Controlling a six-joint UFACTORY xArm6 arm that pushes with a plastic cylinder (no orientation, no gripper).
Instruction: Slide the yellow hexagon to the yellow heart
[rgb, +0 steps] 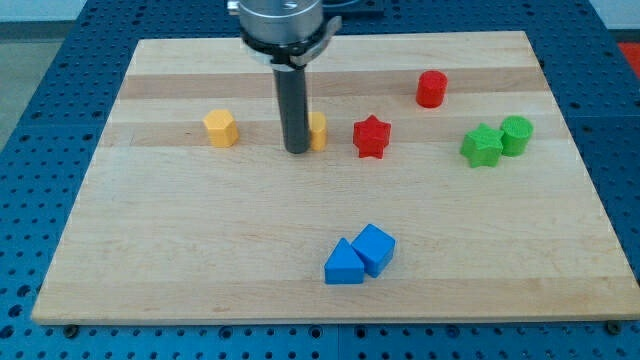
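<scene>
The yellow hexagon (221, 128) sits on the wooden board at the view's left of centre. A second yellow block, likely the yellow heart (318, 131), is mostly hidden behind my rod, so its shape is unclear. My tip (297, 150) rests on the board just left of that hidden yellow block, touching or nearly touching it, and well to the right of the hexagon.
A red star (371, 136) lies right of my tip. A red cylinder (431, 89) is further up and right. A green star (481, 146) and a green cylinder (516, 134) touch at the right. A blue triangle (343, 264) and a blue cube (375, 247) touch near the bottom.
</scene>
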